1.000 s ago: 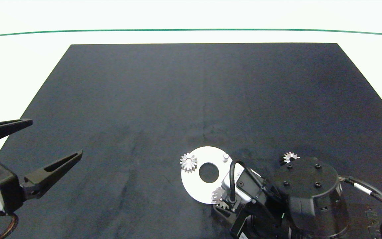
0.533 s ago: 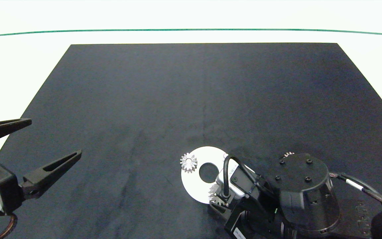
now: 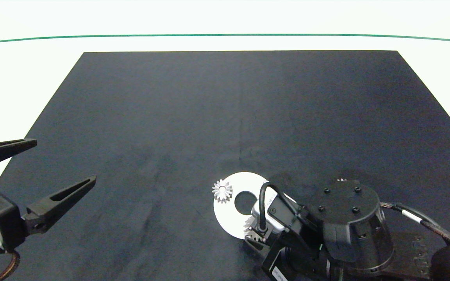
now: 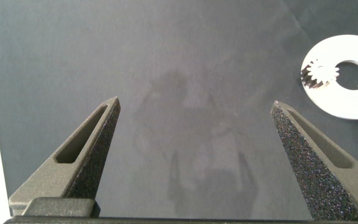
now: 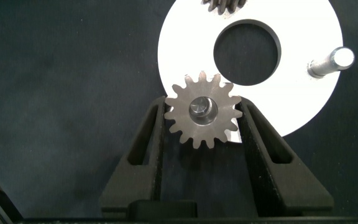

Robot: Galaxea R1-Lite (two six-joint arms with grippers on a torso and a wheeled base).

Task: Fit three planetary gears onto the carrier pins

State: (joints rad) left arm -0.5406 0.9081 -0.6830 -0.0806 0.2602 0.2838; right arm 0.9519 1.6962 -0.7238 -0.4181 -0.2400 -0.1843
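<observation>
currently the right gripper [image 5: 202, 118] sits at the near edge of the white disc [image 3: 229, 218], its jaws clamped on a silver gear [image 5: 202, 116], one finger [image 5: 149, 134] against the teeth on each side. that gear lies over the disc's rim, and a peg end shows inside its centre bore, so it appears to be on a pin; how fully it is seated cannot be told.

a second gear [image 3: 222, 191] sits on the disc's left rim, on the far side of the big centre hole [image 5: 247, 52] from the bare peg [image 5: 331, 61], which stands upright and uncovered. the head view shows a tiny bit of a third gear [image 3: 341, 180] peeking past the right arm's housing, on the black mat [image 3: 209, 109], apart from the disc.

left gripper [image 4: 194, 107] hangs over the mat near the table's left edge, jaws wide apart, holding nothing, well apart from the disc.
</observation>
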